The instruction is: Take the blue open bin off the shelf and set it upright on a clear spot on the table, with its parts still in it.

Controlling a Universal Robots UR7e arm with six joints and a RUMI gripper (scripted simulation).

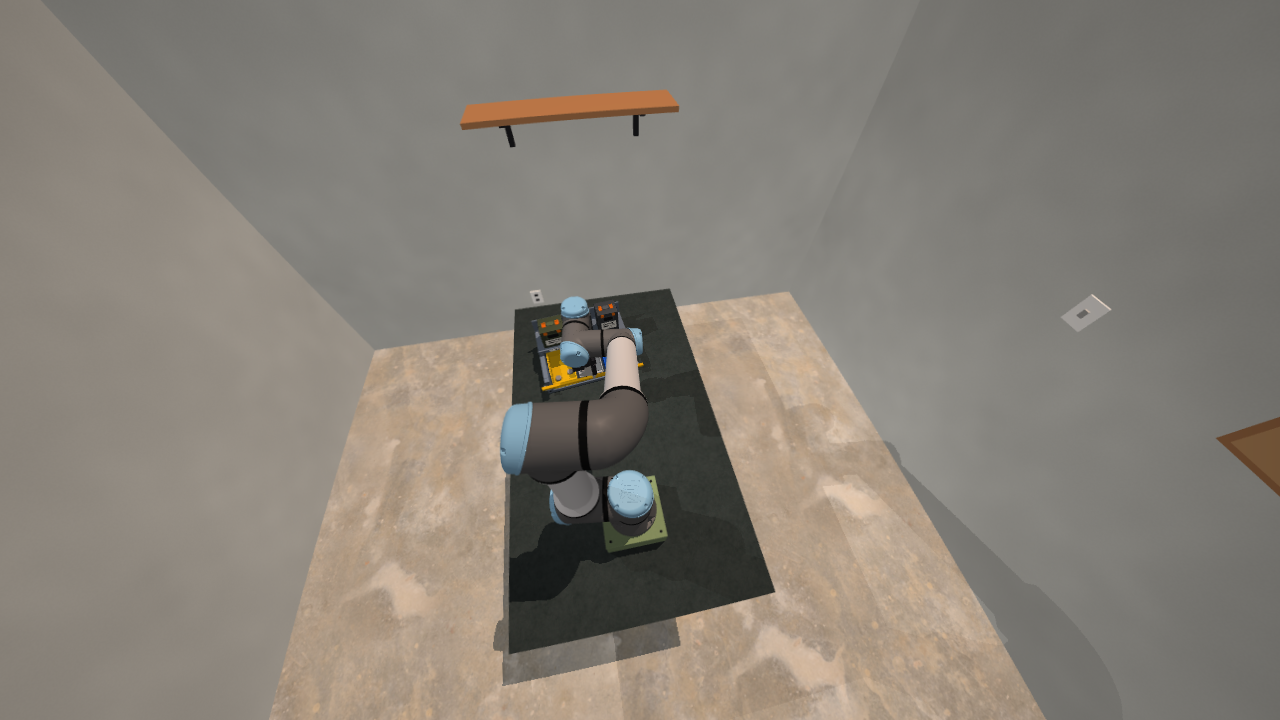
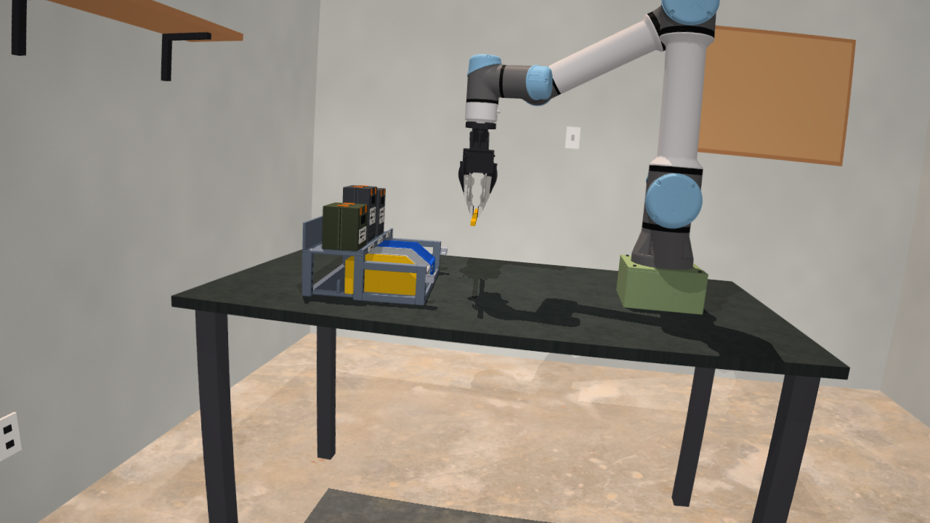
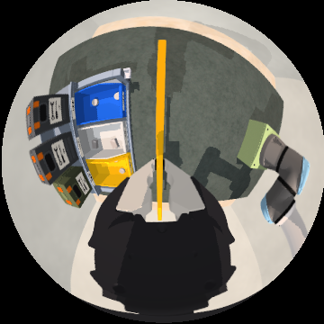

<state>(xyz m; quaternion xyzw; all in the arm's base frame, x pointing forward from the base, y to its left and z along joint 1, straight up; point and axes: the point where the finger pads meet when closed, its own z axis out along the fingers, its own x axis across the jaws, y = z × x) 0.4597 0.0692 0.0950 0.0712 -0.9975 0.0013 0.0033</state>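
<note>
While the blue open bin (image 2: pixel 406 249) sits in the grey shelf rack (image 2: pixel 314 229) at left on the table (image 2: pixel 260 286), I see my gripper (image 2: pixel 477 206) hanging to its right, clamped on a thin orange strip (image 2: pixel 475 218).

No readable text — symbols only.

Grey walls (image 2: pixel 162 162) enclosed a mottled tan floor (image 2: pixel 494 429); 1 wooden wall shelf (image 1: pixel 569 108) and a corkboard (image 2: pixel 774 94) hung above.
</note>
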